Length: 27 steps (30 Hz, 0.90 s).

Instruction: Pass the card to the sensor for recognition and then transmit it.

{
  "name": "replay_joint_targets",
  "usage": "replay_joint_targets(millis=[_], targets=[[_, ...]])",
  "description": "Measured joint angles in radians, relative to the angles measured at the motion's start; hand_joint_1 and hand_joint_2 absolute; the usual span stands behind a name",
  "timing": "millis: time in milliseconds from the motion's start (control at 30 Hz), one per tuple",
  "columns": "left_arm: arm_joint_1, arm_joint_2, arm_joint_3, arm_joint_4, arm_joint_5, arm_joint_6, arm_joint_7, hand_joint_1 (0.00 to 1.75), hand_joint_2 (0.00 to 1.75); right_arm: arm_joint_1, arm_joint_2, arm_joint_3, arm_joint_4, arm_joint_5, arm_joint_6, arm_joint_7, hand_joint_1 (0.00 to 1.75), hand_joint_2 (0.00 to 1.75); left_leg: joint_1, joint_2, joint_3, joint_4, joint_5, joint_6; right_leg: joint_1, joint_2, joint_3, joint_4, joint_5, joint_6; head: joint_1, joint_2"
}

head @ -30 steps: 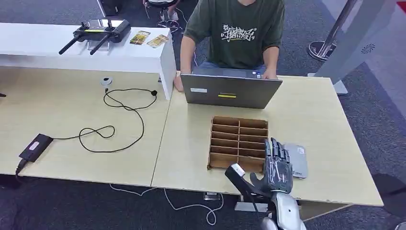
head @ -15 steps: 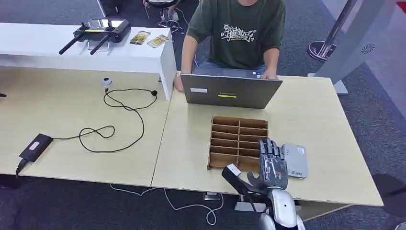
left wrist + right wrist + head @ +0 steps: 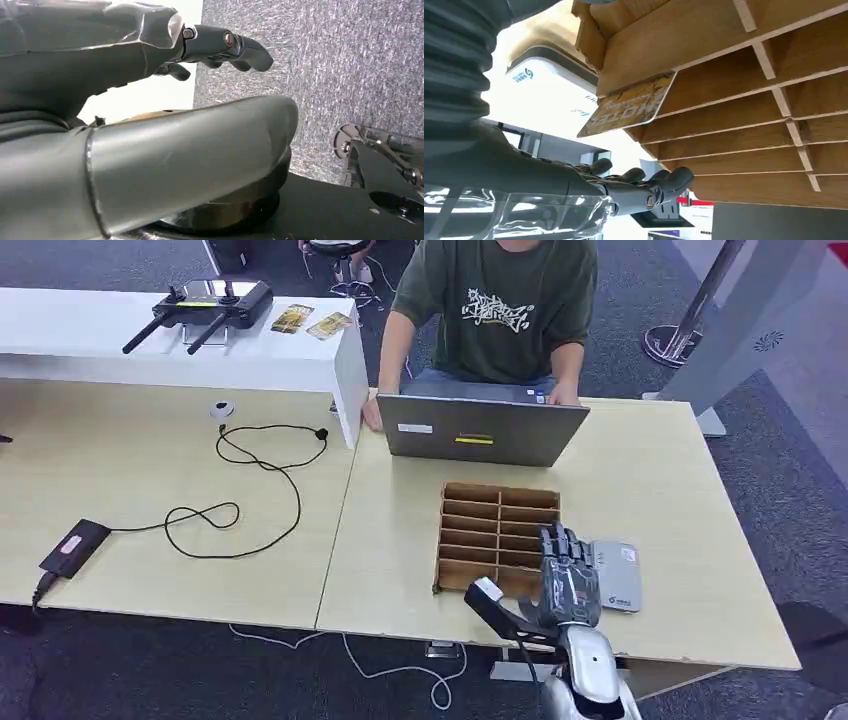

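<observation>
A yellow card (image 3: 629, 107) stands tilted in a near compartment of the wooden divider box (image 3: 744, 75), its printed edge sticking out. My right hand (image 3: 568, 580) hovers over the near right corner of the box (image 3: 497, 530), fingers stretched out and apart, holding nothing. In the right wrist view the hand (image 3: 549, 170) is apart from the card. The flat grey sensor (image 3: 618, 577) lies on the table just right of the box, beside this hand. My left hand (image 3: 165, 125) hangs over grey carpet, loosely curved, with nothing in it.
A person (image 3: 495, 310) sits behind an open laptop (image 3: 480, 430) at the table's far side. A white shelf (image 3: 150, 340) at the far left carries a black controller (image 3: 205, 308) and two cards (image 3: 310, 322). A black cable (image 3: 250, 490) and adapter (image 3: 72, 546) lie on the left table.
My right hand has shifted a little to the left, from beside the sensor to over the box's near right corner. Nothing else moved.
</observation>
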Motion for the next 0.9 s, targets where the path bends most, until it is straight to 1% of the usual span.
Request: replay_joint_targets(millis=[300, 533, 900], targets=[[0.000, 0.001, 0.000, 0.000, -0.001, 0.000, 0.002, 0.00, 0.00, 0.008, -0.009, 0.000, -0.041, 0.014, 0.036, 0.019, 0.00, 1.75, 0.000, 0.000, 0.000, 0.000, 0.000, 0.000, 0.000, 0.000, 0.000, 0.000, 0.000, 0.000, 0.000, 0.000], [0.000, 0.001, -0.002, 0.000, -0.011, 0.000, 0.003, 0.00, 0.00, 0.018, -0.015, 0.002, -0.076, 0.017, 0.041, 0.019, 0.00, 1.75, 0.000, 0.000, 0.000, 0.000, 0.000, 0.000, 0.000, 0.000, 0.000, 0.000, 0.000, 0.000, 0.000, 0.000], [0.000, 0.001, -0.003, 0.000, -0.019, 0.000, 0.009, 0.00, 0.00, 0.021, -0.018, 0.011, -0.078, 0.004, 0.054, 0.016, 0.00, 1.75, 0.000, 0.000, 0.000, 0.000, 0.000, 0.000, 0.000, 0.000, 0.000, 0.000, 0.000, 0.000, 0.000, 0.000]])
